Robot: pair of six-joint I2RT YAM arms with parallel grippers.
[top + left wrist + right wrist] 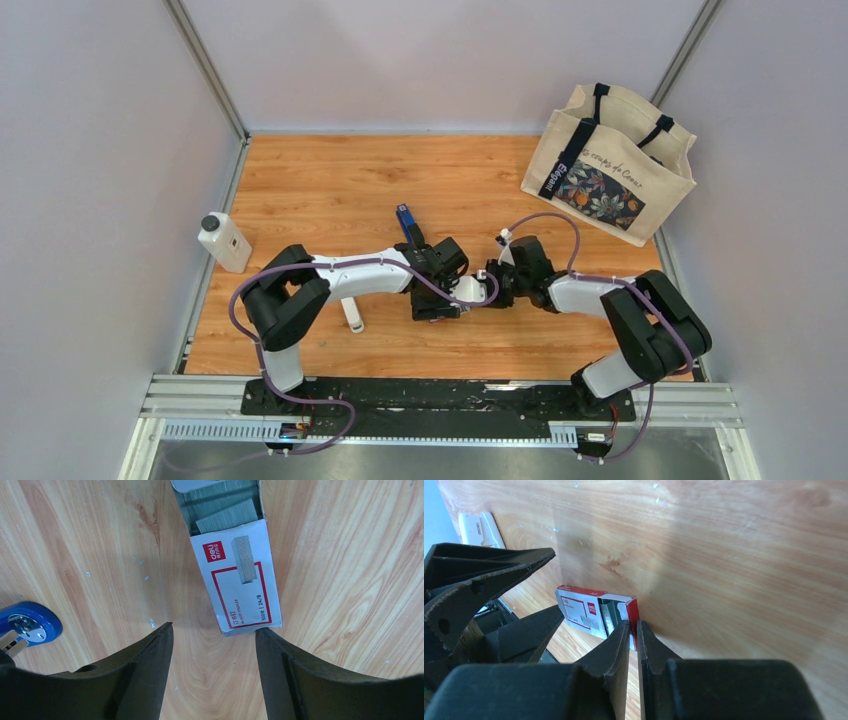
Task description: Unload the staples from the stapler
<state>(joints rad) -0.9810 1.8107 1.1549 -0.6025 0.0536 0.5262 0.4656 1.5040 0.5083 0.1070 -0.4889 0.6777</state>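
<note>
Close to the arm bases, a white stick point(352, 313) lies on the wooden table point(330, 180). A bit farther on, the two grippers meet in the middle. The left gripper point(214, 630) has its fingers spread wide, and the staple box point(235, 575) sits just ahead of the gap. The right gripper point(634, 626) has its fingers almost pressed together at the open end of the box. I cannot tell if they nip its flap. Farther still is the stapler point(405, 222), with its long side pointing away from the arms. It sits just past the left gripper and off to the side of its fingers, not between them. The left arm is nearer, so I think it should go for the stapler.
</note>
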